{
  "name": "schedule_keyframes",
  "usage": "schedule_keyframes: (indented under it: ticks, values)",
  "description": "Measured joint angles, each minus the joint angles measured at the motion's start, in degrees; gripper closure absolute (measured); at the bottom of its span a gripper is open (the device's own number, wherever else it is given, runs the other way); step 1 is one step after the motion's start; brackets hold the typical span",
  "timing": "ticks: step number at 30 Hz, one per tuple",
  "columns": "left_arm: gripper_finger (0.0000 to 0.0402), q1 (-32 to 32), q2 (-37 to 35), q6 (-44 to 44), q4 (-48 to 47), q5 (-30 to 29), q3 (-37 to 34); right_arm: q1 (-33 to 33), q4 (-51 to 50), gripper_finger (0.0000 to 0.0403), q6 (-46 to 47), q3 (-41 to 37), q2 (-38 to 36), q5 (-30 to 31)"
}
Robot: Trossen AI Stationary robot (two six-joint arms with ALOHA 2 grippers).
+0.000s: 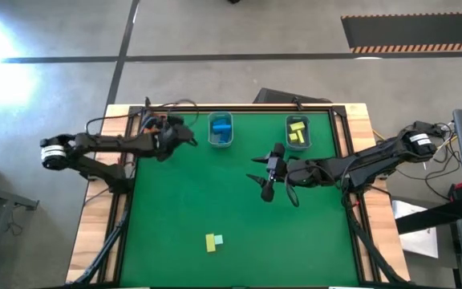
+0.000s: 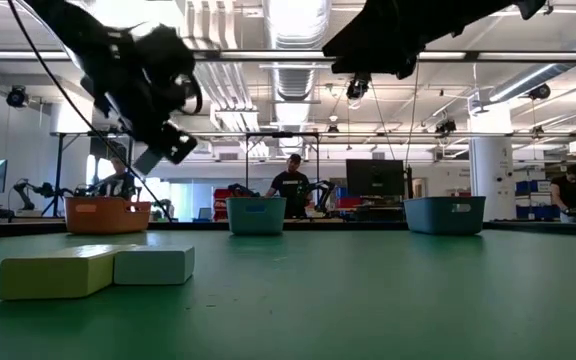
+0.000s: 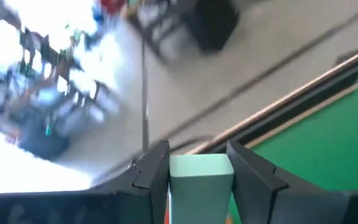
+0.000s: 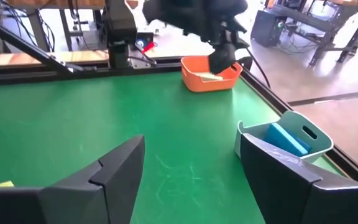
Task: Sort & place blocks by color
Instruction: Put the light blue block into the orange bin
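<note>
**Mint block clamped in the left pincer above the orange bin**

Nearest the camera in the low view, at lower left of the frame, a yellow block (image 2: 58, 272) and a pale mint block (image 2: 155, 266) lie touching on the green desk (image 2: 388, 300); from above they sit at the lower centre of the frame; the right pincer (image 1: 266, 178) hangs over the middle of the desk, right of centre, its fingers spread wide apart and empty; farther back, along the upper edge in the high view, a clear bin (image 1: 220, 129) holds blue blocks (image 1: 221, 126); right of it a grey bin (image 1: 297, 132) holds yellow blocks (image 1: 297, 132); at upper left of the desk the left pincer (image 1: 167, 138) is clamped on a held mint block (image 3: 201, 180), poised above the orange bin (image 4: 210, 74); beyond the desk a person (image 2: 292, 187) stands in the room.
</note>
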Motion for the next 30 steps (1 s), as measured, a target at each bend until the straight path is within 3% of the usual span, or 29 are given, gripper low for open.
schedule_keyframes:
  ticks: [6,11,16,23,30]
  values:
    - [0.0284,14.42,2.57,-1.58,-2.37,11.91,0.00,0.00,-0.26,0.0152,0.64,0.00,1.00,-0.02]
    - [0.0284,20.72,3.65,-1.82,-2.34,18.63,0.00,0.00,-0.19,0.0150,1.03,0.00,1.19,-0.02]
    - [0.0283,21.40,3.69,-1.82,-2.31,19.58,0.00,0.00,-0.19,0.0154,1.02,0.00,1.19,0.00]
    - [0.0193,21.40,3.69,-1.82,-2.29,19.56,0.00,0.00,-0.19,0.0150,0.91,0.00,1.19,0.00]
    - [0.0181,21.40,3.69,-1.82,-2.29,19.56,0.00,0.00,-0.24,0.0153,0.90,0.00,1.19,0.00]
